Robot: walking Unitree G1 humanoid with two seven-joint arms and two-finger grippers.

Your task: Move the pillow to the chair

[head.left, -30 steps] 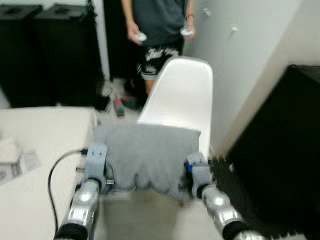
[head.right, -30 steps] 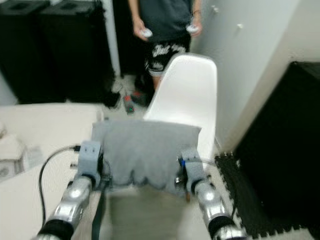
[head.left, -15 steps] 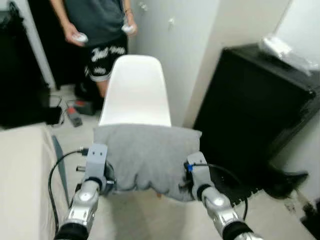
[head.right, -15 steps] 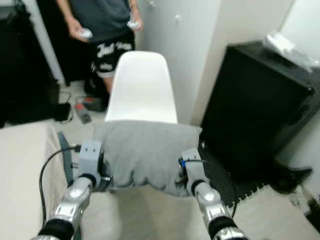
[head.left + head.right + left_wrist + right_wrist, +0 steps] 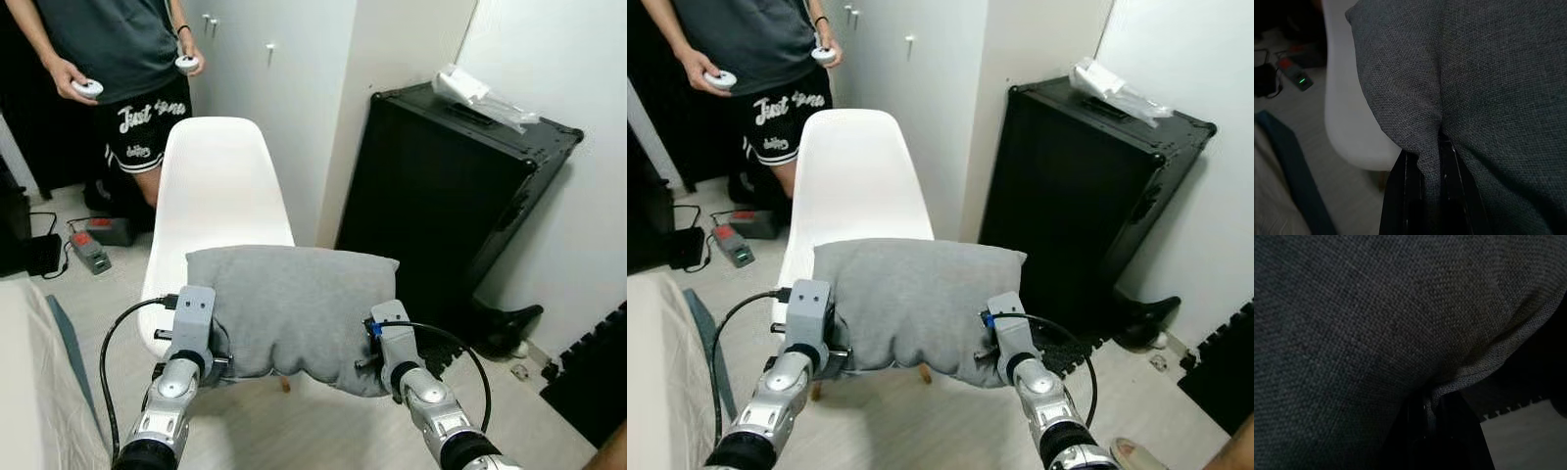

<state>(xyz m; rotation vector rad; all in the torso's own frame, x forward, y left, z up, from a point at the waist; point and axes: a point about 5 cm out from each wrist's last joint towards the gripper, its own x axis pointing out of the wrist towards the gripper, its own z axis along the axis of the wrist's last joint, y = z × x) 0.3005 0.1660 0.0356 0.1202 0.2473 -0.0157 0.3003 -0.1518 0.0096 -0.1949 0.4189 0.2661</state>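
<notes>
A grey fabric pillow hangs in the air between my two arms, held level above the front of the seat of a white moulded chair. My left gripper is shut on the pillow's left edge, the cloth pinched between its black fingers. At the pillow's right edge my right gripper is likewise shut on a fold of the cloth. The chair faces me, its back towards the person.
A person stands behind the chair with a controller in each hand. A black case with a plastic-wrapped item on top stands to the chair's right. A bed edge lies at my left, with a power strip on the floor.
The camera has swung further right, so the chair sits left of centre and the black case is in fuller view. The pillow stays gripped the same way between both arms.
</notes>
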